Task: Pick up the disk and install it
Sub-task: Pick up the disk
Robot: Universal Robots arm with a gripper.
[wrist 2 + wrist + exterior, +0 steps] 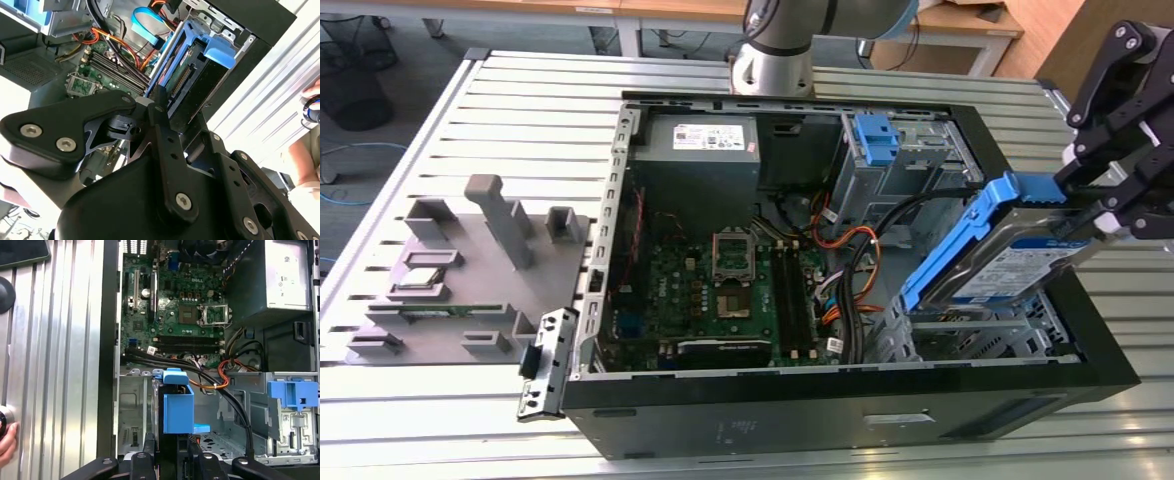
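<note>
hand (1094, 215): closed on the disk (994, 255), pinching its raised end. In the second wrist view the two fingers (159, 107) meet on the disk's narrow edge.
disk vs hand: the disk runs out past the fingertips and slopes down away from the hand, long axis roughly in line with it. Blue frame round it, label face toward the exterior camera.
disk pose: steeply tilted. High end at the hand, low end down inside the case (854, 405), over the metal drive cage (981, 335). Can't tell if it touches the cage.
disk location: at the case's near corner on the exterior view's right, partly above the case rim.
case: black tower on its side, open, sitting mid-bench (520, 100). Its front wall is close to the bench's near edge in the exterior view.
inside the case: motherboard (720, 285) flat on the bottom, grey power supply (707, 140) at the far end, orange cables (847, 240) between the motherboard and the cages.
far cage: bare blue bracket (873, 135) seated there, well apart from the held disk.
arm base (771, 50): at the bench's far edge, just behind the case.
fixture block (454, 270): grey, beside the case, toward the bench's edge on the exterior view's left.
person: fingertips (5, 437) on the bench slats outside the case wall, in the first wrist view.
</note>
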